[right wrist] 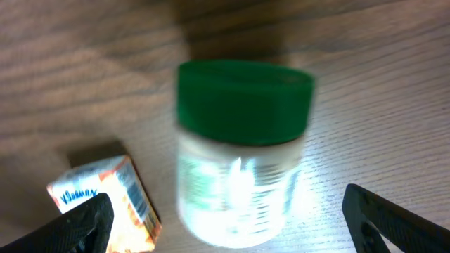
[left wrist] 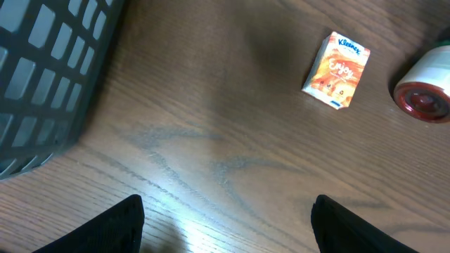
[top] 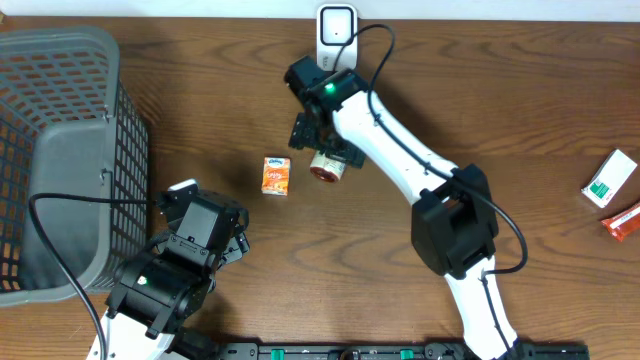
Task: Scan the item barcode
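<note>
A small jar point(top: 327, 167) lies on the wooden table, showing a red round end from overhead and in the left wrist view point(left wrist: 423, 91). The right wrist view shows it blurred, with a green lid and pale label point(right wrist: 239, 154). My right gripper point(top: 325, 150) hangs over it, open, one finger on each side point(right wrist: 235, 225), touching nothing. An orange tissue pack point(top: 277, 176) point(left wrist: 337, 70) point(right wrist: 105, 200) lies just left of the jar. A white scanner point(top: 337, 30) stands at the back edge. My left gripper point(top: 212, 205) point(left wrist: 228, 225) is open and empty near the front left.
A grey plastic basket point(top: 60, 150) point(left wrist: 42, 77) fills the left side. A white and green box point(top: 610, 180) and a red packet point(top: 622, 220) lie at the right edge. The right arm's cable loops above the table.
</note>
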